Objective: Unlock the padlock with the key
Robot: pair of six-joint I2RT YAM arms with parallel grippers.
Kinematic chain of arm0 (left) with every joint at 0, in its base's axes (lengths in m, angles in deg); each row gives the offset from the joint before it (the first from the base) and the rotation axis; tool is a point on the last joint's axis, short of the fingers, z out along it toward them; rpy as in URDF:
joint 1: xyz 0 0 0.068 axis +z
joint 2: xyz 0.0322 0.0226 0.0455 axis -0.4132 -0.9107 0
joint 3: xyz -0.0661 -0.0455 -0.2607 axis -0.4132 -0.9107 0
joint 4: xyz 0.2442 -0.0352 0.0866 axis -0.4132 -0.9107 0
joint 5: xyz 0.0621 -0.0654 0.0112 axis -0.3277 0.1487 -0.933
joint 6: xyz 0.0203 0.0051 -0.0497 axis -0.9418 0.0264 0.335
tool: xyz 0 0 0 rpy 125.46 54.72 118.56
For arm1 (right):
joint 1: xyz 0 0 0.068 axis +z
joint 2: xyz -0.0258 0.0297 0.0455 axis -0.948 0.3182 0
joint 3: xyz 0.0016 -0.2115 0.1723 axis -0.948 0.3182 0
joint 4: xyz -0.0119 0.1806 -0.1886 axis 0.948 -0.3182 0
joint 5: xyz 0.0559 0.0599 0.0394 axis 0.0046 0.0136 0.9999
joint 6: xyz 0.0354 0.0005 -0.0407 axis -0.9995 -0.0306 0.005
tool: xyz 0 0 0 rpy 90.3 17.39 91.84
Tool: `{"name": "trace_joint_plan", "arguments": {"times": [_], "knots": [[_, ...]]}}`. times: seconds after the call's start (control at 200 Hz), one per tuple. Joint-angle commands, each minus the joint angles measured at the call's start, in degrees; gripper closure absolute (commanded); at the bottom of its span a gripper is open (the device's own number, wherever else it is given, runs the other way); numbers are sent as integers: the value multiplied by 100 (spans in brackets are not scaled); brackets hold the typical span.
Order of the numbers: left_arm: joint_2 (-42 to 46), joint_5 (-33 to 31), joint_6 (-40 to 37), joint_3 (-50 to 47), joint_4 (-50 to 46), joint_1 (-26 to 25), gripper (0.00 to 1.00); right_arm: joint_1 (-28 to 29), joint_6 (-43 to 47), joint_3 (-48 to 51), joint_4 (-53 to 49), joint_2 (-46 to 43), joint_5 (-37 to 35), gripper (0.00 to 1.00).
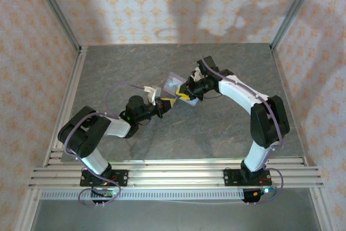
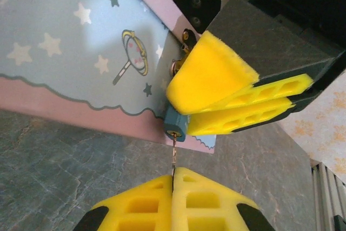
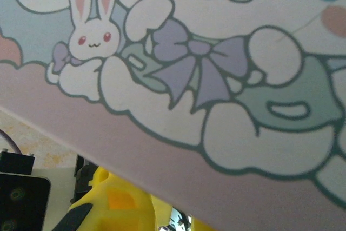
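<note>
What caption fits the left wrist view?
Left fingers pinch the key, tip meeting the small padlock, right fingers gripping it beside the starry tin.

1. This is a robot test cell in a lab. Two white-and-black arms, left (image 1: 92,139) and right (image 1: 265,123), are bolted to aluminium rails (image 1: 173,174) along the near edge.
2. Slotted aluminium posts (image 1: 57,9) stand at the far corners. Flat panels (image 1: 178,4) in a pale orange repeat pattern close off the left, right and far sides.
3. The desk (image 1: 178,139) is a grey stone-look sheet.
4. Purple cables (image 1: 121,85) loop along the arms.
</note>
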Motion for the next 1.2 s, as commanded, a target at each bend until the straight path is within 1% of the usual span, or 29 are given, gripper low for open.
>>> {"name": "trace_joint_plan", "arguments": {"times": [0.0,0.27,0.616,0.851,0.966,1.191], "knots": [[-81,-315,-113,247,74,-59,100,112,-54,27,232,-16,507,100],[-347,-239,237,245,635,55,100,107,125,93,75,-25,499,100],[-117,-178,155,255,325,67,100,112,156,36,19,72,334,100],[-40,-140,281,279,296,19,100,146,188,67,-23,-1,42,100],[-106,-88,475,316,363,0,100,147,75,192,162,-91,-50,100],[-130,-93,478,247,284,-27,100,147,42,242,258,-103,-166,100]]}}
